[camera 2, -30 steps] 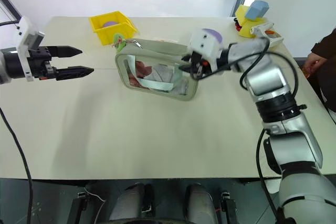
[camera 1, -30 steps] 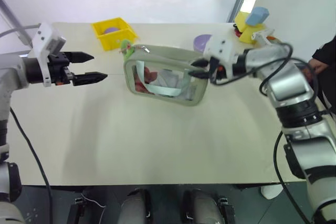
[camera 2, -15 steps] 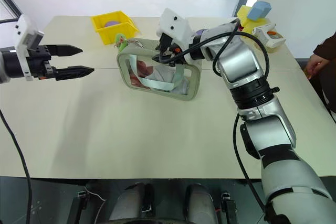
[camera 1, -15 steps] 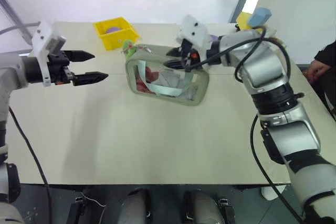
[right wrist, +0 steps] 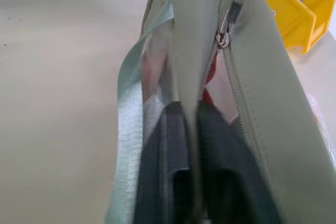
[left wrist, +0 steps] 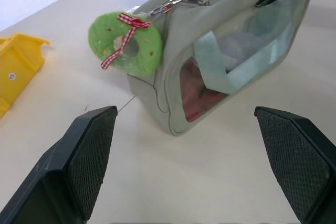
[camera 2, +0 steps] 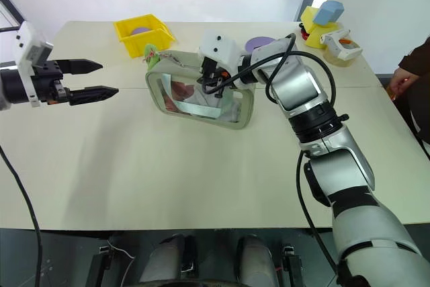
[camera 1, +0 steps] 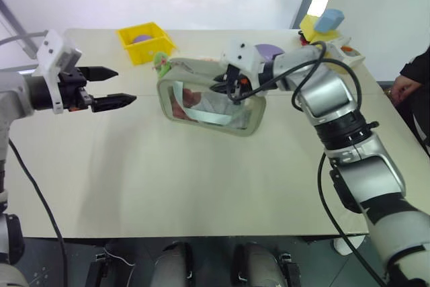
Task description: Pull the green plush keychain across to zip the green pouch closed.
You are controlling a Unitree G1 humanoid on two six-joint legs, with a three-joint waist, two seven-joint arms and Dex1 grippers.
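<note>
Right gripper (camera 2: 213, 84) reaches across, fingers pinched tight on the green pouch (camera 1: 208, 99) top edge. Left gripper (camera 1: 117, 87) held level at 9 o'clock, fingers spread, empty. Pouch upright mid-table: soft sage fabric, clear window. Fuzzy ring-shaped green plush keychain (left wrist: 126, 44) hangs at its left end.

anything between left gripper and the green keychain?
Nothing: only bare table lies between the open left gripper and the green plush keychain at the green pouch corner, clearest in left wrist view.
</note>
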